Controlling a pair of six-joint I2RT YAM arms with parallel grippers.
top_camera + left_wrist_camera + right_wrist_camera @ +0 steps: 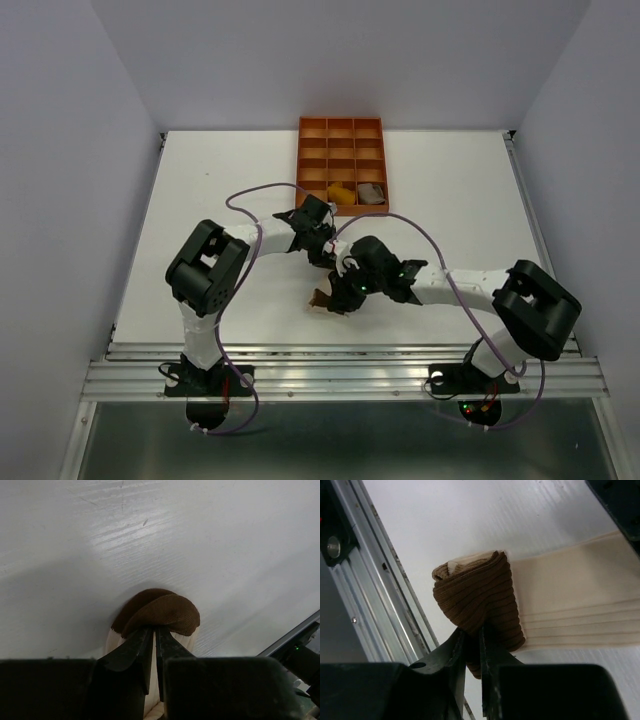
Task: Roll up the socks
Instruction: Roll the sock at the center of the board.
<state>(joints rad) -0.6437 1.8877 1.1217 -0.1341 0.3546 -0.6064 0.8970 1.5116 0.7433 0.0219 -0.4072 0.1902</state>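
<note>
Pinching the brown-and-cream sock at its rolled brown end, the right gripper has its jaws drawn almost together, with ribbed fabric caught between them. The roll is a short, fat bundle with a bit of cream showing at its core. From it a flat cream stretch runs off to the right across the table. The roll sits close to the metal rail at the table's near edge.

The left gripper has the other end of the same sock. Its jaws stand narrow, only a slim gap between them, closed on a rounded fold of dark brown fabric. Cream fabric shows beneath the fingers.

From above, both arms meet near the middle of the table, toward its near side. Only a small brown and cream patch of the sock peeks out beside the right wrist. The rest is hidden under the arms.

The orange tray stands at the far edge. In its nearest row, the mustard sock fills the middle compartment and the taupe sock the right one. Their details are too small to make out.
</note>
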